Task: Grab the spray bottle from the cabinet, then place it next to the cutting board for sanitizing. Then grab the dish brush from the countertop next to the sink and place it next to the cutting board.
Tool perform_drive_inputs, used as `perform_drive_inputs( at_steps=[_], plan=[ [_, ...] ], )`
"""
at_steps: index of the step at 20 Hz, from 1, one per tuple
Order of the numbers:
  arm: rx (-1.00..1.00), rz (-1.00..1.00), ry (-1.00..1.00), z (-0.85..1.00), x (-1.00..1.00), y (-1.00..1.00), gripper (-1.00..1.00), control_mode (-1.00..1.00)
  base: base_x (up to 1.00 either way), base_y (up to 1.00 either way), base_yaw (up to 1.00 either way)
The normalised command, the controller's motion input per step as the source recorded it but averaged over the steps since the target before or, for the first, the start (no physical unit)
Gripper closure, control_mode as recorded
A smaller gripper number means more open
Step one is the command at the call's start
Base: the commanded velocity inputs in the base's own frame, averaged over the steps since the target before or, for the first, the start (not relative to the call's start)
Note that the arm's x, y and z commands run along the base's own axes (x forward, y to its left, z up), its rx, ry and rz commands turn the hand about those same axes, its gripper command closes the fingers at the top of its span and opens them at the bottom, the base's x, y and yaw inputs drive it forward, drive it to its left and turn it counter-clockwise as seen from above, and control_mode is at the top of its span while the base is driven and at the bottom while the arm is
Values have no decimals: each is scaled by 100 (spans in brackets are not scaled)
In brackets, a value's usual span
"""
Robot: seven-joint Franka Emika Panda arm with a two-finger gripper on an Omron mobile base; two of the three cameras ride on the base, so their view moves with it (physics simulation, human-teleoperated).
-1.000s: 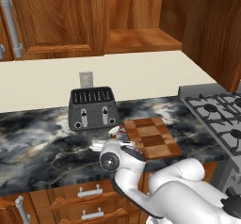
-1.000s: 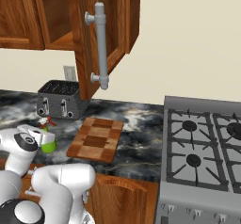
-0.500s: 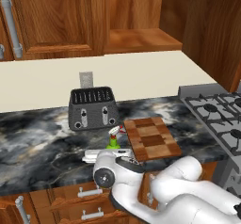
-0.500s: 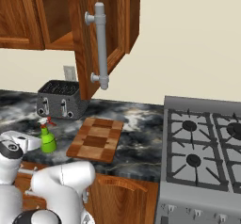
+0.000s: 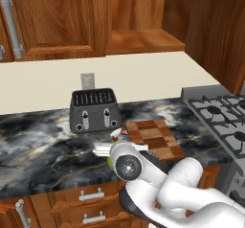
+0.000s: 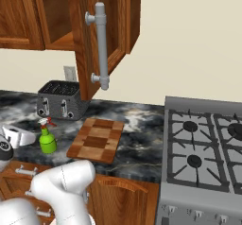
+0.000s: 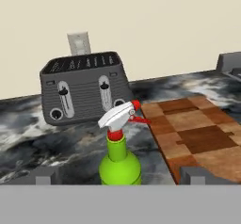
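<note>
The green spray bottle [image 6: 47, 139] with its white head and red tip stands upright on the dark marble countertop [image 6: 139, 125], just left of the checkered cutting board [image 6: 97, 140]. My gripper [image 6: 29, 137] hovers a little to the bottle's left, open and holding nothing. In the hand view the spray bottle [image 7: 120, 159] rises between and beyond my two wide-apart fingertips [image 7: 44, 173], untouched, with the cutting board [image 7: 197, 133] to its right. In the left base view my arm covers most of the spray bottle [image 5: 116, 134]. The cabinet [image 6: 94, 30] door hangs open. The dish brush and sink are out of view.
A dark toaster [image 6: 59, 99] stands against the wall behind the bottle. A gas stove [image 6: 203, 148] lies right of the board. The open cabinet door's silver handle [image 6: 101, 49] juts out above the counter. Drawers [image 5: 88, 196] run below the counter edge.
My gripper has let go of the spray bottle and drawn back to the left, away from it. The bottle stays upright beside the cutting board.
</note>
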Motion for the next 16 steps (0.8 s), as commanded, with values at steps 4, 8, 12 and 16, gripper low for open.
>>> perform_drive_inputs(
  at_steps=[4, 8, 12, 16],
  plan=[
    [-3, -7, 45, 80, -40, -23, -100, -100, 0, 0, 0],
    [-3, 0, 23, 90, -54, -34, -100, -100, 0, 0, 0],
    [0, 1, 0, 33, -43, -66, -100, -100, 0, 0, 0],
    [0, 1, -4, 15, -38, -65, -100, -100, 0, 0, 0]
  ],
)
